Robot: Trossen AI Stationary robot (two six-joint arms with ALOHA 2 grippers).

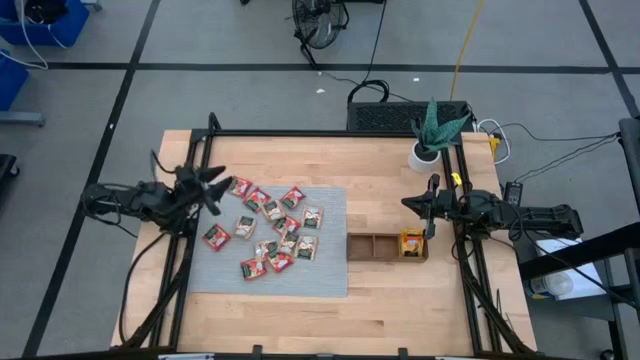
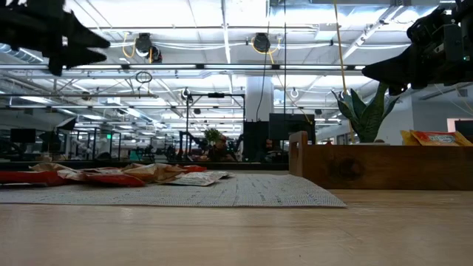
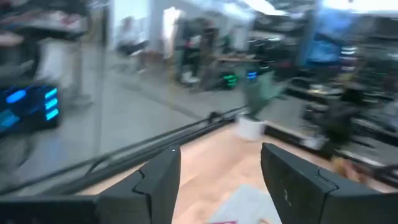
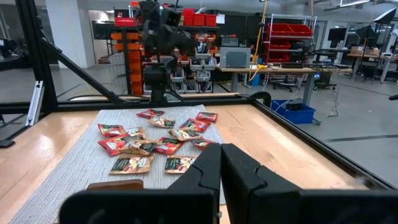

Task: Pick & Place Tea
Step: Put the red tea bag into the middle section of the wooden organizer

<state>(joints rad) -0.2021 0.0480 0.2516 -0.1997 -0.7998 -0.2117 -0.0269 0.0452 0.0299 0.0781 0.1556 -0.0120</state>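
Observation:
Several red, white and green tea sachets (image 1: 270,232) lie flat in a loose heap on the grey mat (image 1: 320,280), also seen in the right wrist view (image 4: 155,144). A yellow-orange sachet (image 1: 411,243) sits in the right compartment of the wooden tray (image 1: 372,247). My left gripper (image 1: 216,186) hovers open above the mat's far left corner, holding nothing. My right gripper (image 1: 430,207) hangs shut above the table just beyond the tray's right end, clear of it.
A white pot with a green plant (image 1: 430,140) stands at the table's far right corner. A black frame rail (image 1: 330,134) runs along the far edge. Bare wood lies between mat and near edge.

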